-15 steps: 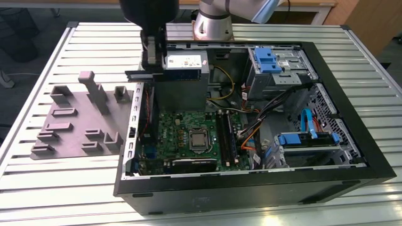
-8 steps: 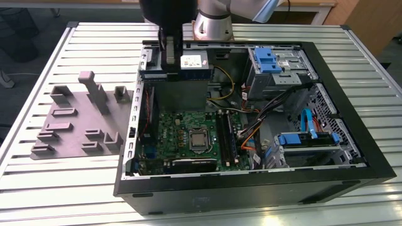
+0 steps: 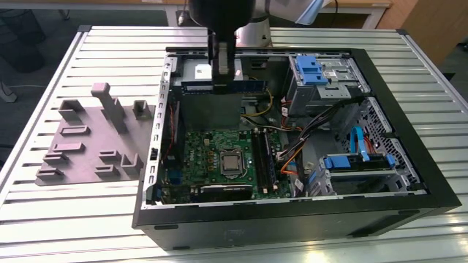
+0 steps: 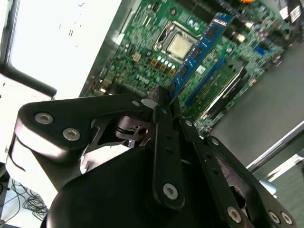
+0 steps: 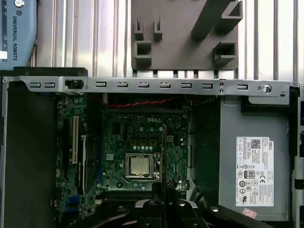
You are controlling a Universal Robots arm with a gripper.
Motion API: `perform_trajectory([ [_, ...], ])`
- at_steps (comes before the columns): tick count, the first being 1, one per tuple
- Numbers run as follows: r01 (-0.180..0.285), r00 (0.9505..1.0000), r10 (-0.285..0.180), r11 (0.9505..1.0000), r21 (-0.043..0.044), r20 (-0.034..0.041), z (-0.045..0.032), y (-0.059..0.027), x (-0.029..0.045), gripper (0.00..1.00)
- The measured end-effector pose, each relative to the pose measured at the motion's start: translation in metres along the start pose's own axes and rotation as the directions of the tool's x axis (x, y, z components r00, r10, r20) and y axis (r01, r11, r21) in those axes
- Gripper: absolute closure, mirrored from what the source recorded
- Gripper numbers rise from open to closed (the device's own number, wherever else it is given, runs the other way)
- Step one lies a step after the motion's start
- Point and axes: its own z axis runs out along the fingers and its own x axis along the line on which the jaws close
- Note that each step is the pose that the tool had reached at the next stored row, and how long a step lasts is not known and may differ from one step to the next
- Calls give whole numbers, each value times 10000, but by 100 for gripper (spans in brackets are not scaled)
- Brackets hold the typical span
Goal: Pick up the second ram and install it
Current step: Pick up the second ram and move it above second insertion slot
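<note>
The second ram (image 3: 247,86) is a blue board with black chips, held level above the power supply end of the open computer case (image 3: 409,181). My gripper (image 3: 223,76) is shut on its middle from above. In the second wrist view the stick (image 4: 199,47) runs out from between the black fingers (image 4: 166,137), with the gripper (image 4: 164,102) clamped on its middle. The first wrist view shows the ram edge-on (image 5: 164,152) as a thin dark line above the gripper (image 5: 163,197), over the motherboard (image 5: 118,137). The long black slot rails (image 3: 263,161) lie to the exterior view's right of the processor (image 3: 231,162).
A grey fixture plate (image 3: 95,148) with upright blocks lies on the slatted table at the exterior view's left of the case. Drive cages with blue clips (image 3: 314,71), bundled cables (image 3: 292,148) and the labelled power supply (image 5: 254,164) crowd the case's inside.
</note>
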Motion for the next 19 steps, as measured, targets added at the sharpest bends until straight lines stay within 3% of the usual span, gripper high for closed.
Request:
perform_trajectory([
  [19,0,10000,0,10000,-10,0,-16,-683,-2,86],
])
